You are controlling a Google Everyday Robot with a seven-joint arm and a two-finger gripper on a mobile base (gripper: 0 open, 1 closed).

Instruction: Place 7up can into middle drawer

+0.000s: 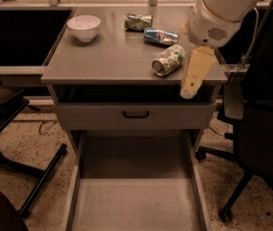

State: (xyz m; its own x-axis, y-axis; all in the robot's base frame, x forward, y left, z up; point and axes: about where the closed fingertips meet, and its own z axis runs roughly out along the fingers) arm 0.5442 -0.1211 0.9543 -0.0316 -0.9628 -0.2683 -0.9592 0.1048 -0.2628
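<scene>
Camera view, looking down on a grey cabinet top [107, 57] from the front.

- 7up can [168, 60]: lies on its side on the cabinet top, right of centre and near the top's front edge. Shiny metal end faces front-left. Nothing grips it.
- Gripper [189, 89]: pale yellow, hangs point-down from a fat white wrist over the cabinet top's front right corner, its tip below the front edge. It sits just right of the 7up can, and no contact can be made out. Whether it is open or closed cannot be told from this angle. It carries nothing that can be seen.
- Middle drawer [135, 201]: pulled far out below the cabinet top, toward the camera. Flat pale floor, low grey side walls, no contents seen on the visible floor.
- Grey drawer front [98, 115]: directly under the cabinet top's front edge, above the open drawer, with a black handle [135, 114] at its middle. A dark gap shows between it and the cabinet top.
- Blue can [160, 36]: on its side on the cabinet top, behind the 7up can.
- Dark green mottled can [138, 21]: on its side toward the cabinet top's back edge, near centre.
- White bowl [83, 27]: upright at the cabinet top's back left.
- Black office chair [261, 129]: on the speckled floor [26, 138] to the right of the cabinet top.
- Black stand legs [40, 177]: on the floor to the left of the cabinet top.
</scene>
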